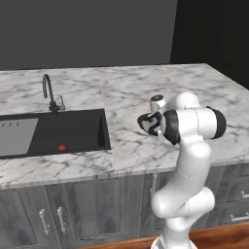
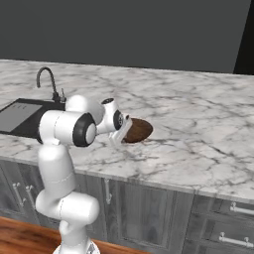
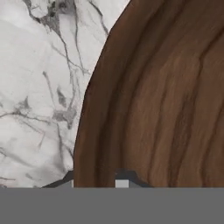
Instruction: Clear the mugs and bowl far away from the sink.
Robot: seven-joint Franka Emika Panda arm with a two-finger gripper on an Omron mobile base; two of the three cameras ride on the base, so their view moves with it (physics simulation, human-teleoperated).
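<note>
The marble counter runs wide left to right, with bare room to the right of and beyond the bowl. The black sink lies sunk in its left part, a small red ball inside. The brown bowl sits mid-counter, near the front edge, right of the sink. The claw straddles the bowl's rim, one finger inside and one outside, narrowed onto the wall.
</note>
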